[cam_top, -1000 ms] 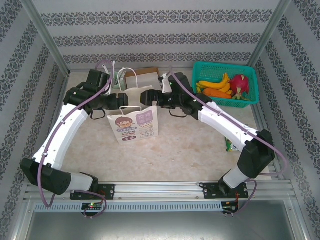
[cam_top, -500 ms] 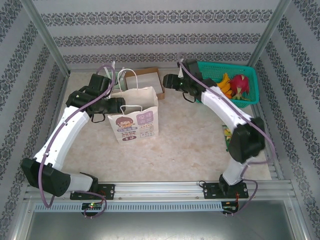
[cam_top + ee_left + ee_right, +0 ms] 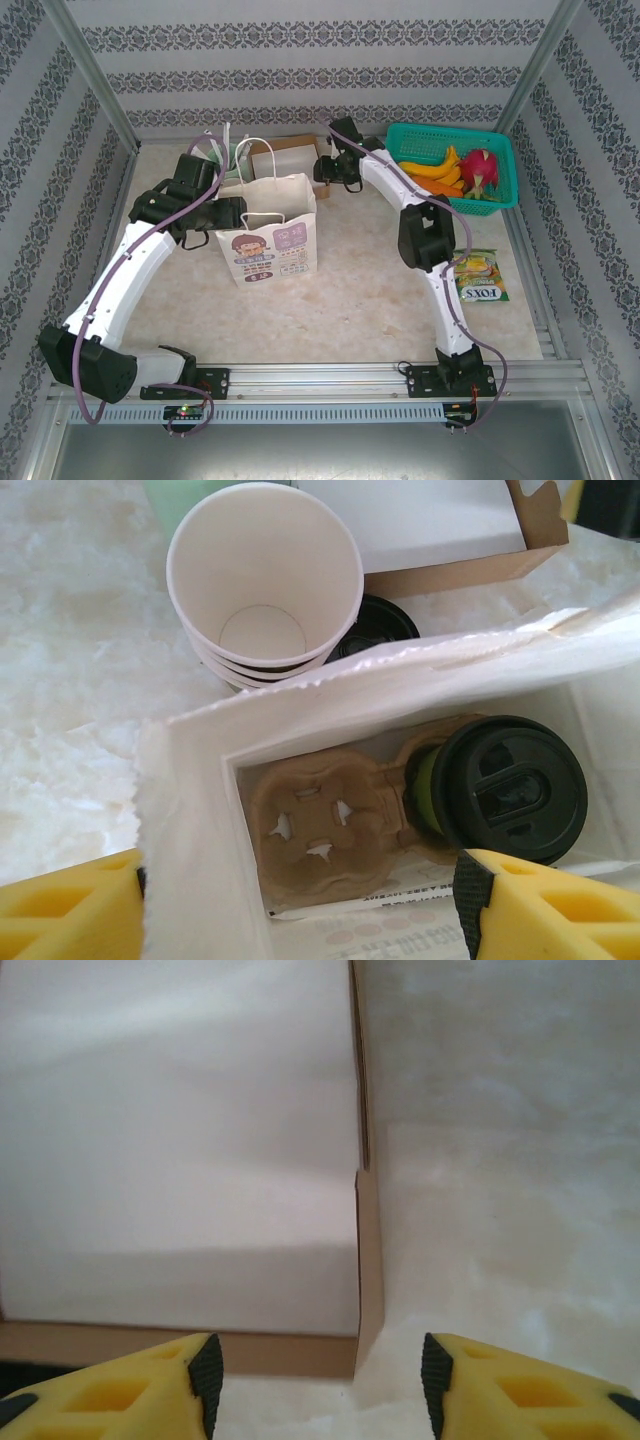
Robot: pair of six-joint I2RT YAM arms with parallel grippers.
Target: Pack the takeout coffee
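The takeout coffee (image 3: 510,788), olive-green sided with a black lid, stands in the right slot of a brown cardboard carrier (image 3: 325,820) inside the white paper bag (image 3: 268,240). The carrier's left slot is empty. My left gripper (image 3: 300,910) hovers open over the bag's near rim, its yellow fingers (image 3: 70,910) spread wide on either side. In the top view it sits at the bag's left top edge (image 3: 225,212). A loose black lid lies behind the bag. My right gripper (image 3: 320,1380) is open above the corner of the brown box (image 3: 370,1260), holding nothing.
A stack of lidless white cups (image 3: 265,580) and a mint-green holder (image 3: 185,495) stand behind the bag, left of the box (image 3: 290,160). A teal basket (image 3: 440,130) of fruit is at the back right. A snack packet (image 3: 480,277) lies by the right arm.
The right arm has swung back from the bag's mouth to the box behind it, its jaws narrowing. The left gripper is still over the bag's opening.
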